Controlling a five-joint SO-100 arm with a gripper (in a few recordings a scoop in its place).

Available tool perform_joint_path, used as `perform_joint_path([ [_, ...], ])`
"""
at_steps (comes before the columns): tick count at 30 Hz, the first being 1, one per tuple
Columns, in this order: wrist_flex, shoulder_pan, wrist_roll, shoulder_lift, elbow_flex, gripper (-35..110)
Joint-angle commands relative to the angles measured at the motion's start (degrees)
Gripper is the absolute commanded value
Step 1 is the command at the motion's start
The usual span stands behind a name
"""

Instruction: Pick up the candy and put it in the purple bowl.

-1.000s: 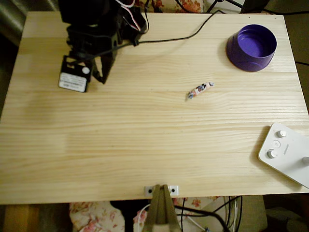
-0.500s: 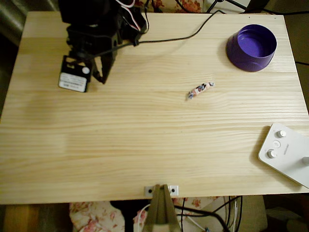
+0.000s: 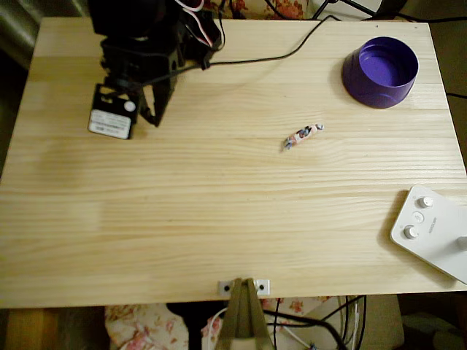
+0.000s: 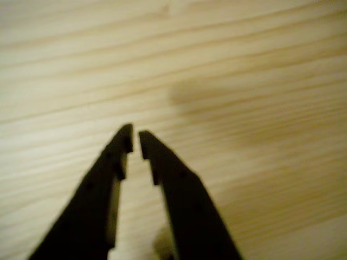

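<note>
While the candy point(image 3: 303, 135) lies untouched mid-counter point(image 3: 219, 219) and the purple bowl point(image 3: 380, 72) waits empty at the far right corner, the gripper point(image 4: 135, 140), fingers nearly clenched on nothing, hangs near the far left corner: all steps remain.

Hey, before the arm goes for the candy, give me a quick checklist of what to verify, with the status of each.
1. Candy lying free on the table, nothing touching it: ok.
2. Purple bowl upright and empty: ok.
3. Hand holding nothing: ok; the wrist view shows bare wood between the tips.
4. Hand wide enough for the candy: not ok, the tips are nearly closed.
5. Hand above the candy: not ok, it sits near the table's upper left in the overhead view.
6. Route from candy to bowl unobstructed: ok.
</note>
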Motion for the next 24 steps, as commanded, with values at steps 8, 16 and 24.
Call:
perform_joint_path([
  [8,-0.1,0.5,-0.2,0.7,-0.6,-1],
  [16,-0.1,0.5,-0.4,0.7,-0.6,-1],
  [24,-0.1,0.5,-0.2,0.7,-0.6,-1],
])
